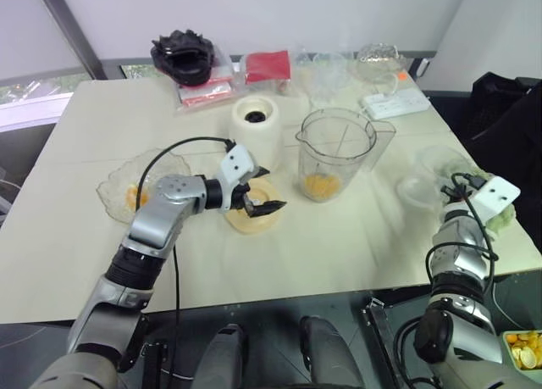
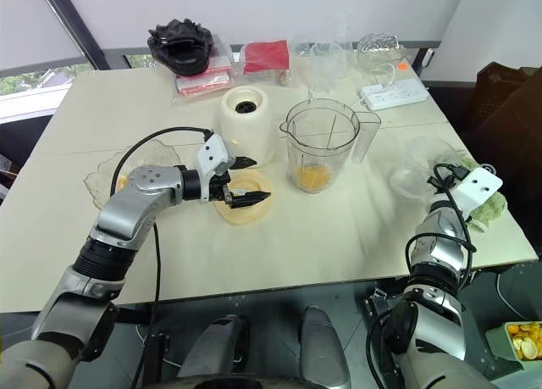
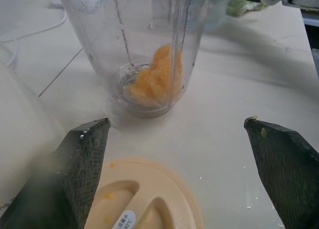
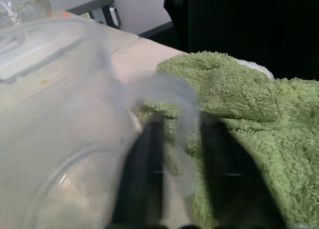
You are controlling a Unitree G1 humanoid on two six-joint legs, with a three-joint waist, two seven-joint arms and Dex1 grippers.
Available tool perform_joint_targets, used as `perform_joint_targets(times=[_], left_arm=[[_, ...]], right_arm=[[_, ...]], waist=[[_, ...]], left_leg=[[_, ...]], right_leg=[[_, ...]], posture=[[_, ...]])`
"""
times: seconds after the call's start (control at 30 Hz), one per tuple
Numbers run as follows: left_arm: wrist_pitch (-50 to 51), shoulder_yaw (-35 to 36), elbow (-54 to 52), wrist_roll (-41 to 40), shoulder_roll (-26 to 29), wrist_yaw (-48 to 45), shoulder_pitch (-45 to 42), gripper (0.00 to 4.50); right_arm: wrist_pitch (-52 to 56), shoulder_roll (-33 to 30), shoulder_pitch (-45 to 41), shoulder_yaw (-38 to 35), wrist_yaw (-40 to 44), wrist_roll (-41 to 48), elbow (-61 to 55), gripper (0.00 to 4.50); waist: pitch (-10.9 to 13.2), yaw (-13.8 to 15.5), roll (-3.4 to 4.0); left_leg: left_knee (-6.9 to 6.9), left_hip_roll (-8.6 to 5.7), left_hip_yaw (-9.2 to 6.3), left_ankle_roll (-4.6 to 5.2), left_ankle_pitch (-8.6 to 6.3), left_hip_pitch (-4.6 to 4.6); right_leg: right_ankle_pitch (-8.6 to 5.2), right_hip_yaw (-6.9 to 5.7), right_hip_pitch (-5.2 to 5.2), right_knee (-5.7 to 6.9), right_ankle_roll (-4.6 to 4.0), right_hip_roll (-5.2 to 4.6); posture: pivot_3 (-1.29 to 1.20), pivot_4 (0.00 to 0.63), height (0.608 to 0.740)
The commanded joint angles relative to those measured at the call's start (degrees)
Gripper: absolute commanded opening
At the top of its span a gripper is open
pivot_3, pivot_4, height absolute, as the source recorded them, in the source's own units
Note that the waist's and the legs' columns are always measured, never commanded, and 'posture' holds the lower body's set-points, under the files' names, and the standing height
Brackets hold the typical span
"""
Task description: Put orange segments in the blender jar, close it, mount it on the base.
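Left gripper [image 1: 262, 200]: two black fingers spread wide, empty, hovering over the flat cream round lid [image 1: 251, 216].

Right gripper [image 4: 182, 159]: fingers a little apart, straddling the rim of a small clear plastic bowl [image 1: 430, 179] beside a green fuzzy cloth [image 4: 249, 109]; grip uncertain.

Tall clear plastic blender jar [image 1: 337, 152] stands mid-table, glossy orange segments [image 3: 154, 79] piled at its bottom. Squat cream-white base [image 1: 255, 124] just beside it.

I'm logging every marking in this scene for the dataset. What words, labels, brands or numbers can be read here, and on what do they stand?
"40°C", partly cut off: on a small white sticker on the flat cream lid, in the left wrist view.
Packets at the table's far edge: any print too small to read.
Power strip: no readable marking.
Blender jar and base: no text visible.
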Motion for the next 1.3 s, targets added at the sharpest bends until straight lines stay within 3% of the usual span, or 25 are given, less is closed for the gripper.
perform_joint_targets(times=[0.03,0.07,0.37,0.67,0.8,0.9,1.03,1.2,1.3], left_arm=[[-0.13,1.16,-2.45,-0.74,0.15,0.30,-0.33,4.50],[-0.17,1.14,-2.36,-0.76,0.15,0.26,-0.35,4.50],[-0.79,0.78,-1.06,-0.71,-0.46,-0.16,-0.89,4.50],[-3.67,0.29,3.51,0.59,0.81,-3.34,-2.90,4.50],[-6.52,-0.28,7.50,1.52,1.90,-5.79,-4.79,4.50],[-9.75,-0.77,12.13,2.76,3.11,-8.78,-6.93,4.50],[-17.31,-3.33,23.19,6.31,5.96,-16.58,-11.70,4.50],[-28.60,-7.21,38.36,11.38,6.71,-25.43,-18.51,4.50],[-35.51,-8.69,50.15,14.90,4.63,-27.12,-24.60,4.50]], right_arm=[[-0.96,-1.32,0.56,0.85,-0.81,0.75,-1.70,2.99],[-0.71,-1.23,1.24,0.92,-0.86,0.99,-2.51,3.47],[5.51,2.87,12.73,2.20,-4.43,3.14,-20.67,3.47],[24.94,7.91,29.25,5.48,-6.73,10.19,-58.56,3.47],[33.12,7.27,34.03,4.56,-6.85,14.74,-68.91,3.47],[40.38,4.22,37.95,5.54,-3.03,20.94,-77.22,3.47],[48.61,-7.02,42.69,6.05,5.88,29.90,-88.02,3.47],[53.58,-19.88,42.98,3.44,12.75,38.19,-92.72,3.47],[54.66,-23.49,40.11,3.74,12.21,41.78,-93.50,3.47]], waist=[[0.00,-0.05,0.00],[0.00,-0.05,0.00],[0.00,0.10,0.00],[-0.03,0.25,0.06],[-0.04,0.27,0.05],[-0.04,0.39,0.06],[-0.03,0.24,0.05],[0.01,0.54,-0.09],[0.08,1.02,-0.29]], left_leg=[[0.00,0.00,0.00,0.00,0.00,0.00],[0.00,0.00,0.00,0.00,0.00,0.00],[0.01,0.00,-0.01,0.00,0.00,-0.01],[0.01,0.01,-0.05,0.00,0.00,0.01],[0.01,0.01,-0.05,0.00,0.00,0.02],[0.02,0.01,-0.05,0.00,0.00,0.00],[0.04,0.01,-0.04,0.01,0.00,-0.01],[0.08,0.03,-0.05,0.01,-0.01,-0.04],[0.12,0.03,-0.06,0.01,-0.01,-0.14]], right_leg=[[0.00,0.00,0.00,0.00,0.00,0.00],[0.00,0.00,0.00,0.00,0.00,0.00],[0.00,0.01,0.00,-0.01,0.01,0.00],[-0.02,0.00,0.02,0.00,0.00,0.02],[-0.03,-0.01,0.02,0.00,-0.02,0.02],[-0.05,-0.01,0.03,0.00,-0.05,0.02],[-0.08,-0.02,0.03,-0.03,-0.09,0.01],[-0.16,-0.07,0.08,-0.11,-0.13,0.02],[-0.12,-0.09,0.08,-0.20,-0.16,0.02]], posture=[[0.00,0.150,0.740],[0.00,0.150,0.740],[0.00,0.150,0.740],[0.00,0.150,0.740],[0.00,0.150,0.740],[0.00,0.150,0.740],[0.00,0.150,0.740],[0.00,0.150,0.740],[0.00,0.150,0.740]])
